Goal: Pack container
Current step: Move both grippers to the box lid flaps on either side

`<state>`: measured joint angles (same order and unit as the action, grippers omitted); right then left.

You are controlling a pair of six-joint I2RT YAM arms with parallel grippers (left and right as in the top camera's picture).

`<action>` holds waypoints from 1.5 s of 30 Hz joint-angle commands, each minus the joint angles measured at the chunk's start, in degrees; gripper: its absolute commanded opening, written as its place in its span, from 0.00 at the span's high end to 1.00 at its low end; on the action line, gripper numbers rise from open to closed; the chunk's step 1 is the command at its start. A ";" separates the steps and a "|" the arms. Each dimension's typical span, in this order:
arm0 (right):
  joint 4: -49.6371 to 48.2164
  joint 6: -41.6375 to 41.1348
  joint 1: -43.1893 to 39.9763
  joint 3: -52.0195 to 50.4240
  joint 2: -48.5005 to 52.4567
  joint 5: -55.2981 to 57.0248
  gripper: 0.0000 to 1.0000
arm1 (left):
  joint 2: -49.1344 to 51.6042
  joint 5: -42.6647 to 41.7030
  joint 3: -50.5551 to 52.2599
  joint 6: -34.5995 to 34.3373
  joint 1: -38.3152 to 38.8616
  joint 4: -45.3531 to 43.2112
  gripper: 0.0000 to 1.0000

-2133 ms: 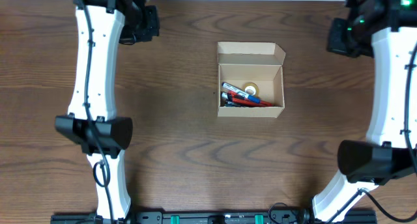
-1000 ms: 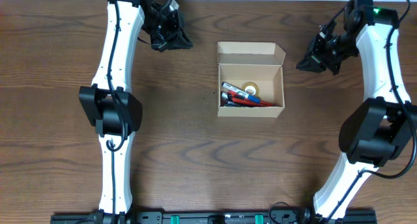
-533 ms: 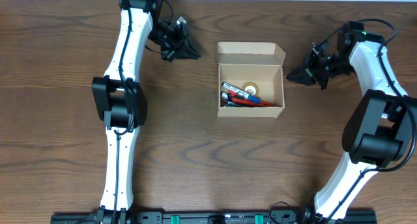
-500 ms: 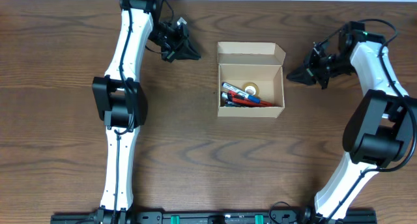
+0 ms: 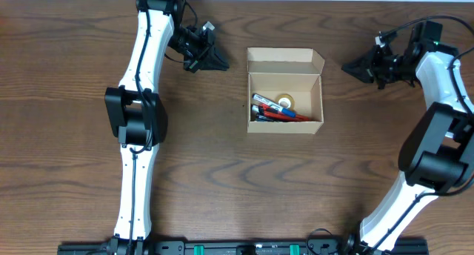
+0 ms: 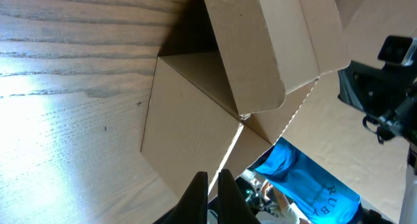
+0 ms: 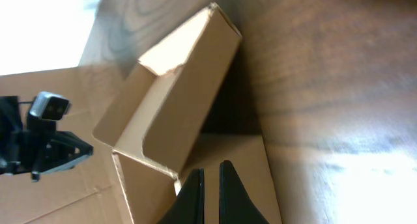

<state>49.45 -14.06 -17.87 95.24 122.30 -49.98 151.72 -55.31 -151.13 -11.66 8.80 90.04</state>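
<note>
The container [image 5: 285,92] is a tan cardboard box in the middle of the table. Its lid flap [image 5: 285,56] stands open at the back. Inside lie several pens [image 5: 272,113] and a roll of tape [image 5: 286,102]. My left gripper [image 5: 224,65] hovers just left of the lid's corner, shut and empty, its tips pointing at the box. My right gripper [image 5: 346,67] hangs to the right of the box, clear of it and also shut on nothing. The left wrist view shows the container [image 6: 189,126] beyond my closed left gripper [image 6: 213,182]. The right wrist view shows the container [image 7: 189,94] past my right gripper [image 7: 210,178].
The dark wooden table [image 5: 207,166] runs out at its far edge [image 5: 296,0] just behind the box. Both white arms reach in from the near side, the left arm [image 5: 141,77] along the left and the right arm [image 5: 444,84] along the right.
My right gripper has come lower and nearer to the box, moving left. The left gripper has also come lower and nearer to the box. The box has not shifted.
</note>
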 commanded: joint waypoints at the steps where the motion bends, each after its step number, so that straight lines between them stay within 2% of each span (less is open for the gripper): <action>1: -2.29 -0.37 -0.04 -0.07 5.20 -7.69 0.98 | -0.70 -0.74 0.02 2.32 -0.04 0.37 0.94; 7: -5.97 -3.85 0.28 -0.04 9.60 -11.15 0.99 | -0.70 -0.61 0.02 2.91 -0.04 0.00 0.94; 14: -13.73 -10.47 2.10 0.17 9.73 -15.21 0.98 | -0.37 -0.72 0.02 1.14 -0.17 -2.91 0.94; 19: -18.53 -14.99 3.43 0.17 9.73 -18.01 0.98 | 0.74 -5.46 0.02 0.28 -0.20 -5.03 0.94; 27: -18.27 -15.10 3.89 0.17 9.73 -18.03 0.98 | 5.79 -11.67 0.02 -0.09 -0.20 -4.76 0.94; 38: -16.55 -15.32 2.23 0.17 9.73 -16.48 0.99 | 7.30 -8.68 0.02 -0.37 -1.29 -4.98 0.94; 45: -11.69 -15.26 0.90 0.15 9.73 -11.67 0.99 | 7.30 -8.66 0.02 -0.83 -1.95 -4.83 0.94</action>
<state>36.75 -28.99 -16.49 94.83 132.40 -64.07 159.13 -64.31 -151.11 -11.94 7.25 85.01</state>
